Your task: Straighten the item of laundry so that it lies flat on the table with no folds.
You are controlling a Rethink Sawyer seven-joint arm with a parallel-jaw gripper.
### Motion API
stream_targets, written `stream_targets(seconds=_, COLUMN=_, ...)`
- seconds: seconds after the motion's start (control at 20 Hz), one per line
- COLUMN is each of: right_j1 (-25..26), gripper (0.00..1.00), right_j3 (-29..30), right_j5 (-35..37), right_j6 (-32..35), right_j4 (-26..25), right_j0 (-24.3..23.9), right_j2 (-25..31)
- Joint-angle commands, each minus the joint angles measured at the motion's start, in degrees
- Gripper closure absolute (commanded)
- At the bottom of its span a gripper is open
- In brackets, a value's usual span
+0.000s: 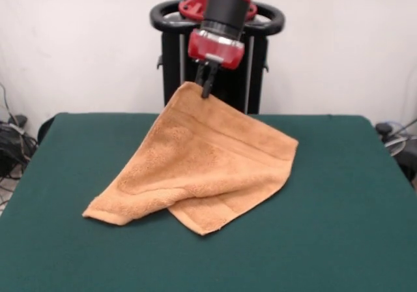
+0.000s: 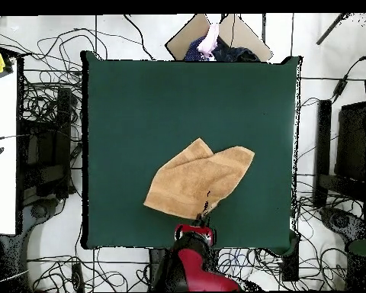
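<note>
Gripper (image 1: 207,88) pinches the towel (image 1: 202,168) by one corner near the table (image 1: 339,240)'s robot-side edge; soft, limp, light — best held by corners.

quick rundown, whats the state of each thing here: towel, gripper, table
towel: one corner lifted off the table, the rest draped down and lying folded over itself, not flat
gripper: shut on the towel's raised corner, held above the table's robot side
table: green top, bears the lower part of the towel
</note>
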Motion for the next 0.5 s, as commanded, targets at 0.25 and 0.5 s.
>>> stream_targets(seconds=0.25, right_j1=25.5, gripper=1.00, right_j3=-8.9, right_j5=-4.3, right_j6=9.3, right_j4=-16.1, right_j0=-15.0, right_j2=2.6)
stream_targets(seconds=0.5, right_j1=32.9, gripper=1.00, right_j3=-12.8, right_j5=-9.1, right_j6=7.9, right_j4=-16.5, right_j0=-17.0, right_j2=1.2)
